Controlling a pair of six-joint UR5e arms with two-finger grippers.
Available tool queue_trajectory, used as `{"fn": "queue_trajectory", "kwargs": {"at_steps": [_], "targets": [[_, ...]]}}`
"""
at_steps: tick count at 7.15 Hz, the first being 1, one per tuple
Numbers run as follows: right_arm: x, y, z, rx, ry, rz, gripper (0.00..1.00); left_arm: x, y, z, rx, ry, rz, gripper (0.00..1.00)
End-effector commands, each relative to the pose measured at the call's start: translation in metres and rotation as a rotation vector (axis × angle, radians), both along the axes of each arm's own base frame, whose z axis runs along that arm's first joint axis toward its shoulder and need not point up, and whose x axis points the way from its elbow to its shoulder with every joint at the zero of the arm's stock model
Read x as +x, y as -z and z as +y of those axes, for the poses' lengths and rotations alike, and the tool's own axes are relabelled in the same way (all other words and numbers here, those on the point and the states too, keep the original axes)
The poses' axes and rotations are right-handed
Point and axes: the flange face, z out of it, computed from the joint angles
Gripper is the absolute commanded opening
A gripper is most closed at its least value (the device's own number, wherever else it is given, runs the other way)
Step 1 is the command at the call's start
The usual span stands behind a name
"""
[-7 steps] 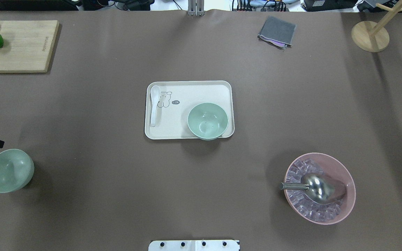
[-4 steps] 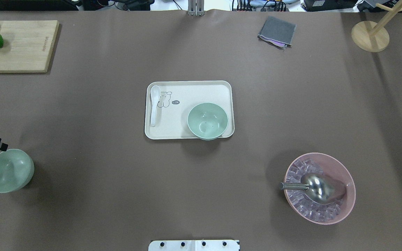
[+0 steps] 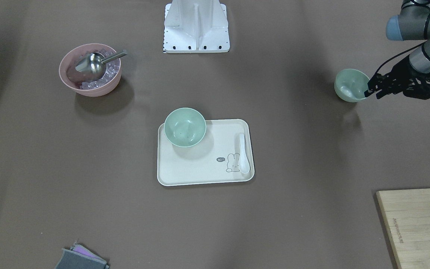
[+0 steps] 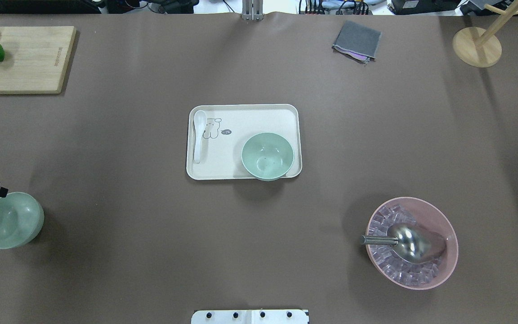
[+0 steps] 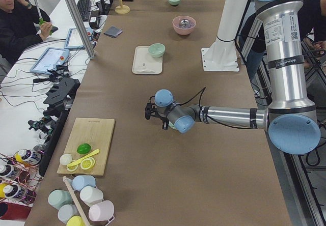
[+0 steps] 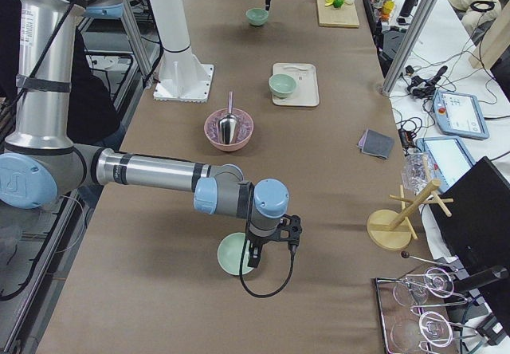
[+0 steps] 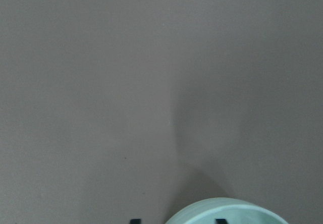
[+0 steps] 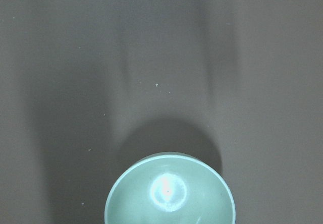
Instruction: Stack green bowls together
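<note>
One green bowl (image 4: 267, 156) stands on the near right corner of the cream tray (image 4: 259, 118). A second green bowl (image 4: 11, 220) stands on the table at the far left. My left gripper (image 3: 371, 93) is open at its far rim. In the left wrist view one fingertip (image 7: 219, 221) is over the bowl (image 7: 227, 211) and the other is outside it. A third green bowl (image 6: 237, 254) stands at the table's right end and also shows in the right wrist view (image 8: 170, 191). My right gripper (image 6: 256, 257) hangs at that bowl; I cannot tell whether it is open or shut.
A pink bowl (image 4: 439, 265) with ice and a metal scoop (image 4: 409, 243) stands at the near right. A white spoon (image 4: 198, 135) lies on the tray. A cutting board (image 4: 25, 58) with fruit is at the far left, a grey cloth (image 4: 357, 40) and a wooden stand (image 4: 477, 47) at the far right.
My left gripper has moved nearer to the rim of the left bowl. The bowls have not moved.
</note>
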Motion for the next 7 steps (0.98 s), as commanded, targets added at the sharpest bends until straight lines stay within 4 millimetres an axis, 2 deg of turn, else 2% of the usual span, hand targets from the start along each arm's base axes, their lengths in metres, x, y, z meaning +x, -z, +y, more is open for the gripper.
{"fn": "queue_trajectory", "kwargs": {"at_steps": [1, 4, 6, 7], "targets": [[-0.0008, -0.0008, 0.0007, -0.004, -0.004, -0.006, 1.00, 0.0117, -0.0051, 0.0055, -0.008, -0.030, -0.005, 0.54], [-0.0012, -0.0012, 0.0017, -0.010, -0.006, -0.012, 1.00, 0.0173, -0.0100, 0.0077, -0.015, -0.043, -0.012, 0.53], [-0.0014, 0.0000, 0.0002, -0.011, -0.009, -0.013, 1.00, 0.0186, -0.0091, 0.0085, -0.015, -0.048, -0.009, 0.00], [-0.0014, 0.0010, -0.0012, -0.011, -0.009, -0.013, 1.00, 0.0191, -0.0068, 0.0080, -0.012, -0.049, -0.005, 0.00]]}}
